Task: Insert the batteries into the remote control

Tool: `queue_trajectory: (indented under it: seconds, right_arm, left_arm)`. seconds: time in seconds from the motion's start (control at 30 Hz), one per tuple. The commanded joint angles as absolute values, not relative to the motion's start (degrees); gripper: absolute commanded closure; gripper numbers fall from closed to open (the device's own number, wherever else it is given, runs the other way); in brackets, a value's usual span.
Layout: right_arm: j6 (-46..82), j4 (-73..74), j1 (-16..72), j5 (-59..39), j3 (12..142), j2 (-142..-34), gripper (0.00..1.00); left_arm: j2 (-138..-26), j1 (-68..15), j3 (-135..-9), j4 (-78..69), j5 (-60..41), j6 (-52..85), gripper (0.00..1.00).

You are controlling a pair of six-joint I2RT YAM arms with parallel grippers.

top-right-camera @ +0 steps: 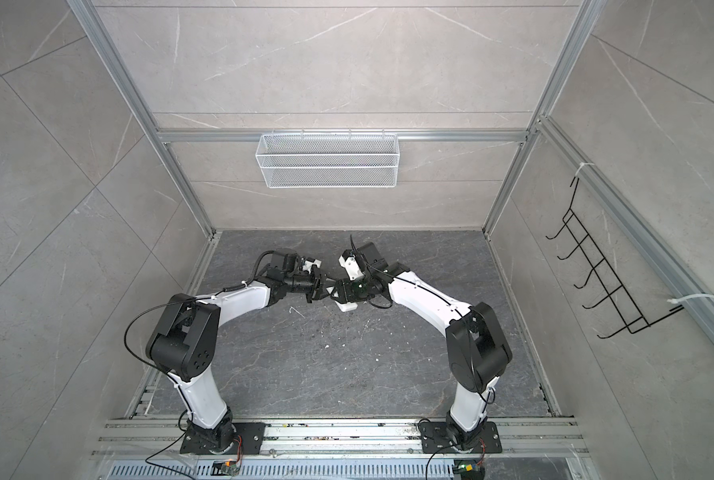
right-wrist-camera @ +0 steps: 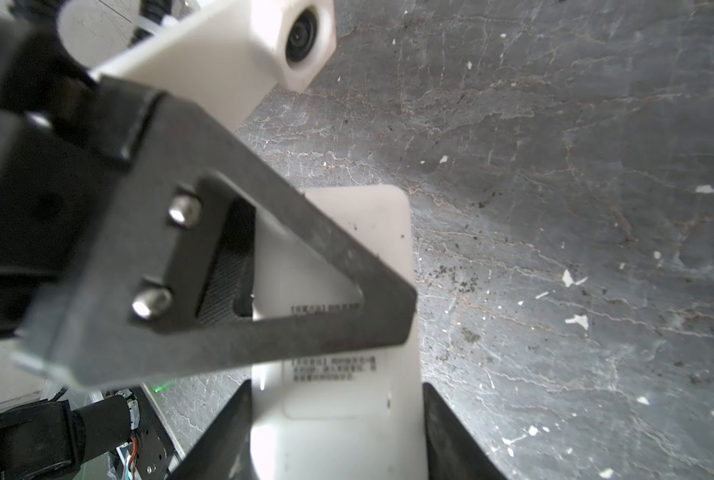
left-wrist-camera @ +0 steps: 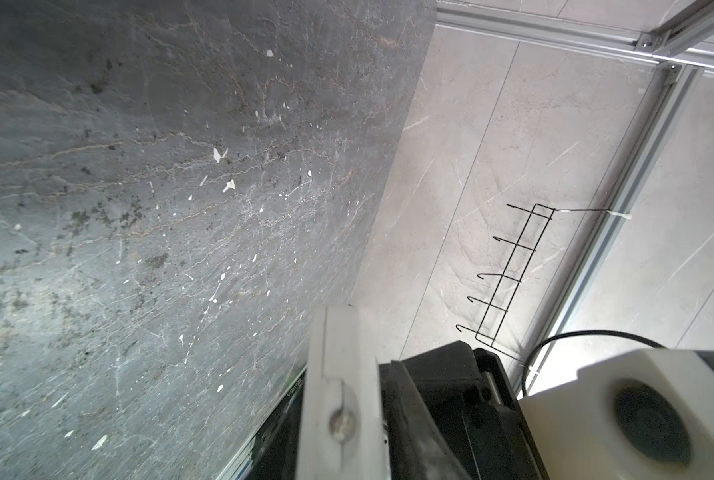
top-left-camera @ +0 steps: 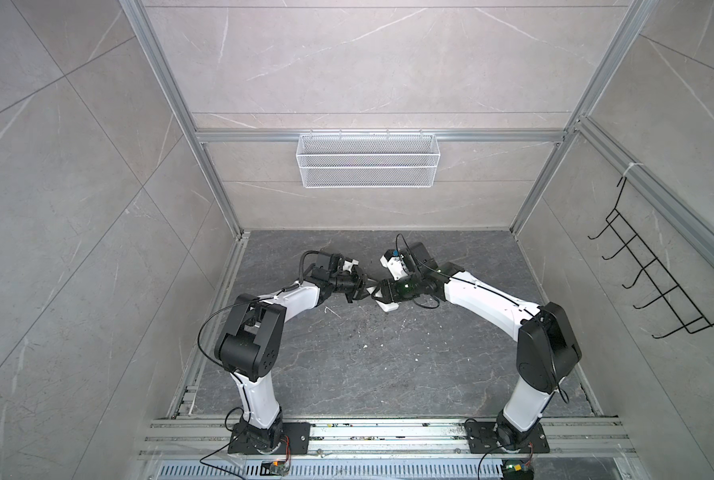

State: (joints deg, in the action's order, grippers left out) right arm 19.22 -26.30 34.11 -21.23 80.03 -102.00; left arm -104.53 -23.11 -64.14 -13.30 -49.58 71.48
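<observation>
Closest to the right wrist lens, one dark triangular finger (right-wrist-camera: 326, 241) of the left gripper (top-left-camera: 357, 292) lies across the remote control (right-wrist-camera: 372, 216); whether that gripper is released or clenched I cannot tell. Back-up with its printed label showing, the remote control sits mid-table toward the far side, and the right gripper (right-wrist-camera: 336, 388) clasps its long edges. No batteries show in any view and the outlined back panel looks closed, so the step in hand is likely opening the compartment. Next move calls for a steady hold by the right gripper while the left fingertip slides that panel off, above the dark stone table (right-wrist-camera: 554, 208)
</observation>
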Motion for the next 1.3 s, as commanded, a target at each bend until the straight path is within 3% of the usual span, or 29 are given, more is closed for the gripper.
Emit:
queue_trajectory:
  seconds: [0.0, 0.1, 0.4, 0.53, 0.67, 1.27]
  right_arm:
    - [20.9, -25.7, 34.3, -19.5, 78.4, -99.4, 0.56]
    - [23.3, -24.1, 33.6, -19.3, 76.8, -98.2, 0.56]
    - [43.9, -0.8, 28.9, -34.0, 68.3, -96.5, 0.56]
    - [52.5, 10.0, 28.8, -38.1, 66.6, -98.7, 0.56]
    - [60.5, 20.3, 28.8, -40.9, 65.2, -100.8, 0.56]
    - [66.1, 26.5, 29.2, -42.6, 64.9, -102.3, 0.57]
  left_arm:
    - [-101.3, -20.8, -60.9, -26.7, -48.8, 77.0, 0.41]
    - [-100.1, -18.1, -55.9, -35.9, -46.0, 79.8, 0.01]
    - [-97.2, -13.5, -45.8, -50.7, -40.0, 76.0, 0.01]
    - [-98.2, -13.8, -46.0, -59.1, -41.3, 78.8, 0.12]
    - [-100.2, -14.8, -48.3, -62.2, -44.0, 80.6, 0.12]
    - [-106.1, -18.8, -51.6, -72.0, -43.5, 89.1, 0.14]
